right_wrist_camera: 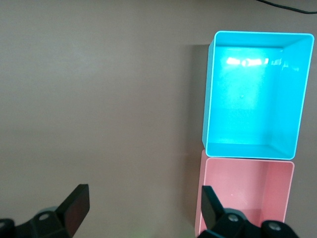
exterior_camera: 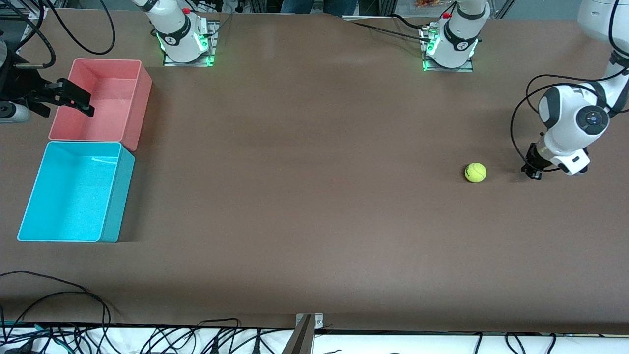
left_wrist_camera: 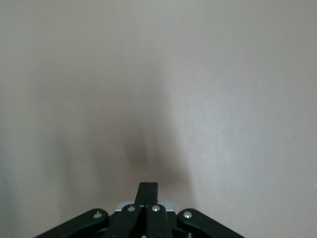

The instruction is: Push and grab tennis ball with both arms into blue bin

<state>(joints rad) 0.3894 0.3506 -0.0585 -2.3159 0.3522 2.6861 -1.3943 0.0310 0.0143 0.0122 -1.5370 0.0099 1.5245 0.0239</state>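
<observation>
Here the brown table [exterior_camera: 304, 196] carries very little: 2 bins at the right arm's end and 1 ball toward the left arm's end. The tennis ball [exterior_camera: 475, 172] rests on the bare surface, well apart from both bins and clear of every table edge. The blue bin [exterior_camera: 69, 191] stands by the end edge at the right arm's end, nearer the front camera than the pink bin [exterior_camera: 100, 101], the 2 touching along their short walls; both look empty.

The left gripper [exterior_camera: 533, 172] is down at the table surface just beside the ball, on the side toward the left arm's end, not touching it; its fingers [left_wrist_camera: 147, 191] are clenched together on nothing. The right gripper [exterior_camera: 78, 101] hangs over the pink bin's wall, released with its fingers [right_wrist_camera: 74, 206] spread wide.

Both arm bases are bolted along the table edge farthest from the front camera, with green lights glowing. Black cables trail along the nearest edge and at the corner by the pink bin.
</observation>
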